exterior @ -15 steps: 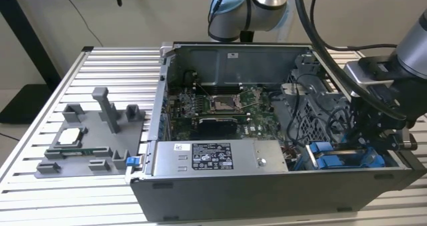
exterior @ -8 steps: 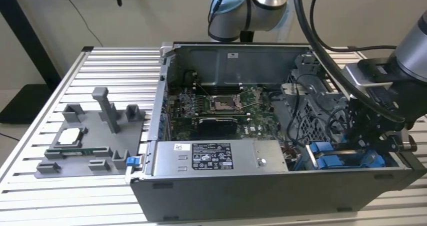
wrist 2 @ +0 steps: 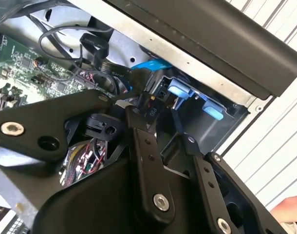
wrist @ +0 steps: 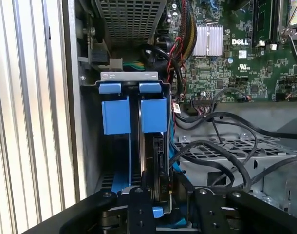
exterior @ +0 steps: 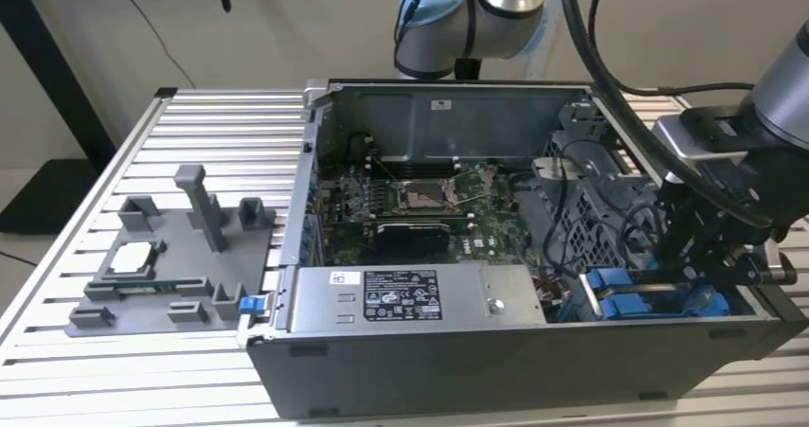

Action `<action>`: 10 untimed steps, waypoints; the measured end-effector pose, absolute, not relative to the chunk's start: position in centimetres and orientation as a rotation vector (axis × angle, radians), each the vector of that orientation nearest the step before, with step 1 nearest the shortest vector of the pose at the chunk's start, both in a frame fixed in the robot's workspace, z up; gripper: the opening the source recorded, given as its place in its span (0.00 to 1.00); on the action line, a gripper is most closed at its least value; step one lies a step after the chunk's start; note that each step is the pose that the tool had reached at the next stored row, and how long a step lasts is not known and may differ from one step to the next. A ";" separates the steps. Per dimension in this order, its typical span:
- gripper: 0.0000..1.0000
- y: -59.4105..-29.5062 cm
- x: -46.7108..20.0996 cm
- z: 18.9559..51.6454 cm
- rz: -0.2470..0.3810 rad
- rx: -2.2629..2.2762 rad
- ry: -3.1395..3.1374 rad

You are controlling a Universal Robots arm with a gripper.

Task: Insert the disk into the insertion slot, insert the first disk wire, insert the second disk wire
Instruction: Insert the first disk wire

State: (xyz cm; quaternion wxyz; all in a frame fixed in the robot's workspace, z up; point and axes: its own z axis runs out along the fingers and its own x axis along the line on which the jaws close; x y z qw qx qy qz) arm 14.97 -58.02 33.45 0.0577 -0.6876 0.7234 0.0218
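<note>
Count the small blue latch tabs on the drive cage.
2. One blue tab by the case wall; the other blue tab beside it, toward the motherboard. More may be hidden.

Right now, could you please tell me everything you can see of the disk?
The disk shows edge-on in the first wrist view: a thin dark slab in a bright blue plastic carrier. It stands on edge and appears to be seated in the grey metal insertion slot, just behind the blue latch tabs. Its near end reaches the gripper, but contact cannot be confirmed. Its label face is hidden.
</note>
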 end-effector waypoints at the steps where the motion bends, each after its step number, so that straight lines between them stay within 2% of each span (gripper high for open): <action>1: 1.00 -58.0 15.0 33.6 0.066 -2.084 2.193; 10: 1.00 -58.0 15.0 36.0 0.066 -2.084 2.193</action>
